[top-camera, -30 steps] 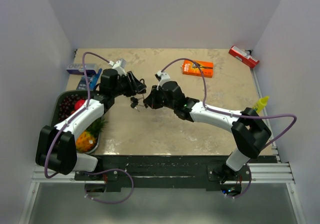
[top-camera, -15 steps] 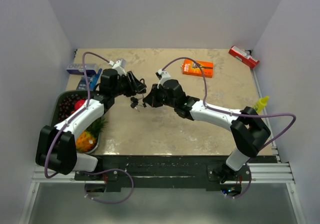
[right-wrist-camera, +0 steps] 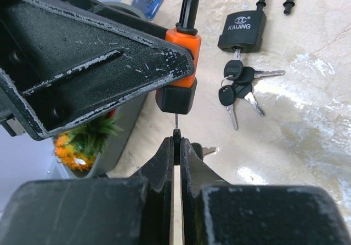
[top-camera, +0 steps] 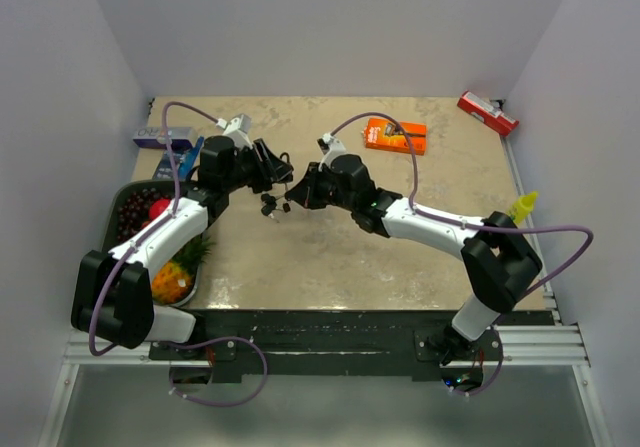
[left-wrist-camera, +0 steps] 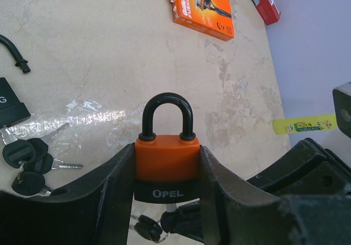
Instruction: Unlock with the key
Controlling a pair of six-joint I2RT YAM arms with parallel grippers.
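Observation:
An orange and black padlock with its black shackle closed is held above the table, with my left gripper shut on its two sides. From below, a key points up into the base of the padlock. My right gripper is shut on the key's black head, and only a thin strip of blade shows. More keys on the same ring hang under the lock. In the top view the left gripper and right gripper meet at mid-table.
A black padlock with its shackle open and a bunch of keys lie on the table just beyond. An orange box and a red box lie at the back. The fruit tray and a pineapple are on the left.
The right gripper has edged a little towards the back of the table and turned slightly with the key. The left gripper still holds the padlock in nearly the same place.

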